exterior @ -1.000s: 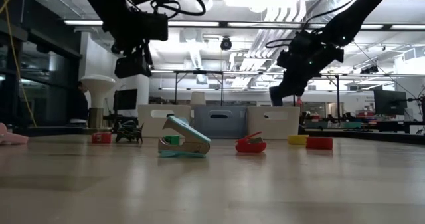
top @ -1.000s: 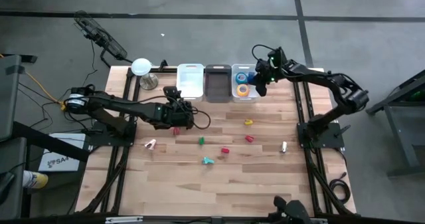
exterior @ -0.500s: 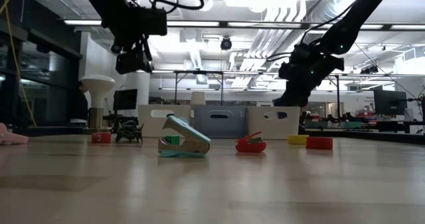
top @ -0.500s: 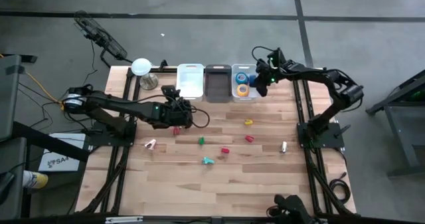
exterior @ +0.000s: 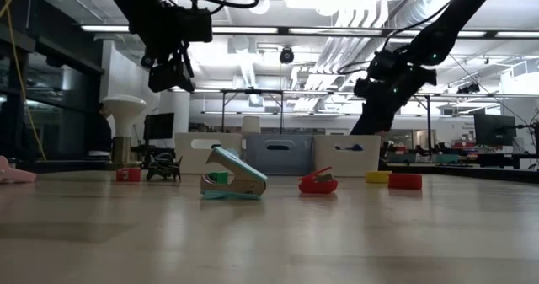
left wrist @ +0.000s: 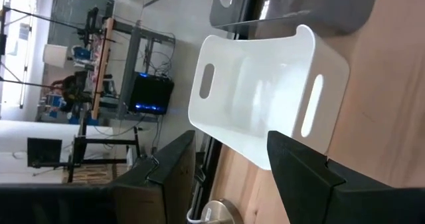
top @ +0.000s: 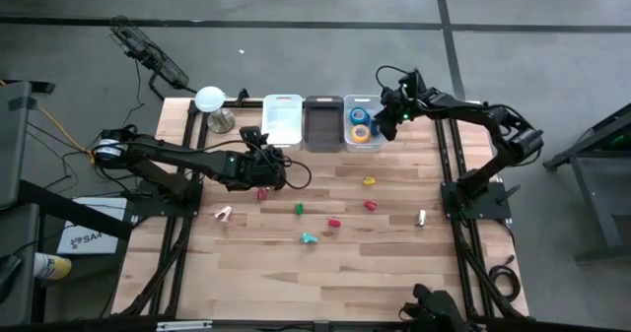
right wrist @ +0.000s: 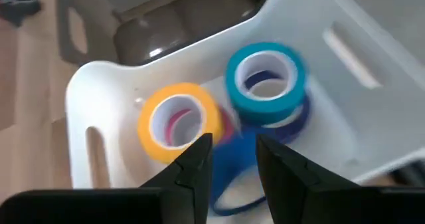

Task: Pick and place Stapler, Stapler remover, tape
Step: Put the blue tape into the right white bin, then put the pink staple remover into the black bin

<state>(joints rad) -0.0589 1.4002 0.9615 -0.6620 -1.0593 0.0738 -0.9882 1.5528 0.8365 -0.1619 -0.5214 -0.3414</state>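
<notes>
Tape: five rolls counted in the right-hand white bin (top: 363, 135), namely one yellow roll (right wrist: 174, 123), one pink roll under it, one teal-blue roll (right wrist: 265, 84) lying on top, one darker blue roll (right wrist: 229, 177) partly hidden beneath the others, and another blue roll below the right gripper's fingers. Bins along the far edge of the table (top: 394, 263): three, being that white one, a dark grey one (top: 323, 123) in the middle and an empty white one (left wrist: 265, 98) to its left. Staple removers: one teal and white piece (exterior: 232, 176) near the table's middle, one red piece (exterior: 317, 183) close beside it in the low view. Small blocks: one yellow (exterior: 377, 177), one red (exterior: 405, 181) and a further red one (exterior: 128, 174); a dark clawed item (exterior: 163, 168) stood next to that last block, too small to identify. Other pink object (top: 224, 214): one, on the table's left side. Right gripper (right wrist: 229, 159): above the tape bin, fingers parted with a narrow gap and nothing between them; a second earlier it hung slightly higher, and it had since come down and tilted, the fingers spreading. Left gripper (left wrist: 232, 167): raised over the table's left half near the empty white bin, fingers apart, empty, shifted only slightly.
</notes>
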